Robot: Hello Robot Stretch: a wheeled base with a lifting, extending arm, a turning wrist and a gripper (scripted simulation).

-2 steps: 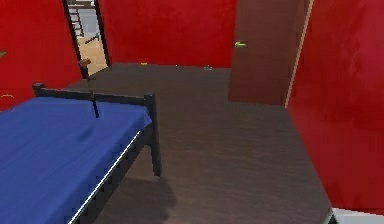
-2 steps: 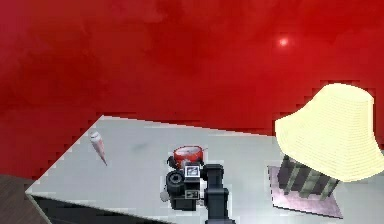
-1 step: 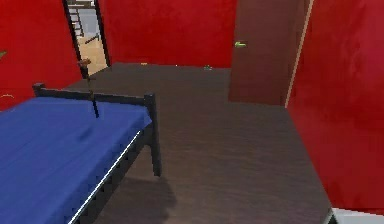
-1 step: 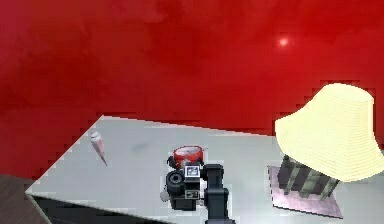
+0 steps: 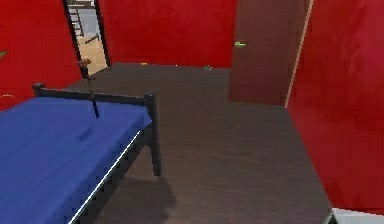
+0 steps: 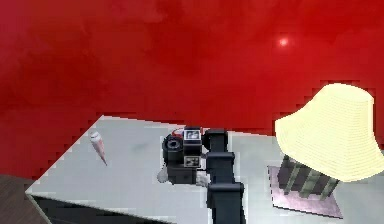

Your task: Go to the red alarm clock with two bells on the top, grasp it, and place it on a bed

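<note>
Alarm clock (image 6: 182,131): taken to be the small red thing seen at the claw (image 6: 175,155), on the grey table (image 6: 110,180); its bells cannot be made out. One such thing is counted. The dark arm (image 6: 225,190) is stretched from the near edge out over the table, probably so that the claw is brought to the clock for the grasp. The state of the claw's fingers cannot be told. Whether anything is held cannot be told either, since the red thing is backed by the tabletop and not seen hanging clear. Whether the claw is touching it or just beside it is not clear.

One small pale pink thing (image 6: 98,146) is lying farther toward the arm side view's left, well apart from the claw. One lamp (image 6: 325,130) with a cream shade is standing at the arm side view's right, near the arm but off its line, so it is not judged to be in the way. A red wall (image 6: 150,60) is seen behind the table.

In the forward view, one bed (image 5: 50,160) with a blue cover and a dark frame is seen close by; it is judged to be the drop place, and a thin dark stick-like thing is seen at its cover. Dark floor (image 5: 230,150) is laid out beyond it. One brown door (image 5: 265,50) and one doorway (image 5: 88,35) are counted in the far red walls.
</note>
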